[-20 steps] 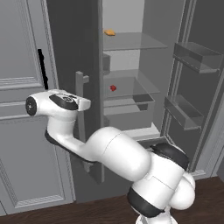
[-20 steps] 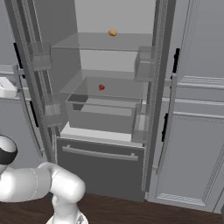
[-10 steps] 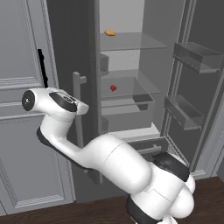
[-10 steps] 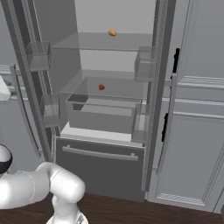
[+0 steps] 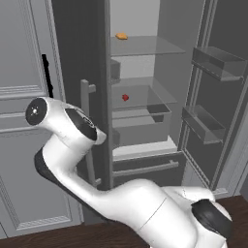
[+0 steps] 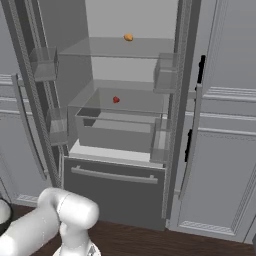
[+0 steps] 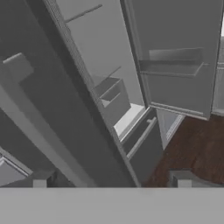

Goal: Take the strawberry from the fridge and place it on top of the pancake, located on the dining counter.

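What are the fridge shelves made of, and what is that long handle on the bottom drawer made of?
The shelves look like clear glass: you can see the grey back wall through them, and their edges catch a pale shine. The drawer handle looks like brushed metal, silver-grey with a soft sheen, though painted plastic could look the same. The floor below looks like dark wood planks.

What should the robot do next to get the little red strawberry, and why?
Probably swing the open gripper toward the middle shelf. The fridge doors are open, the strawberry sits alone on that glass shelf, and the gripper points off to the side, holding nothing.
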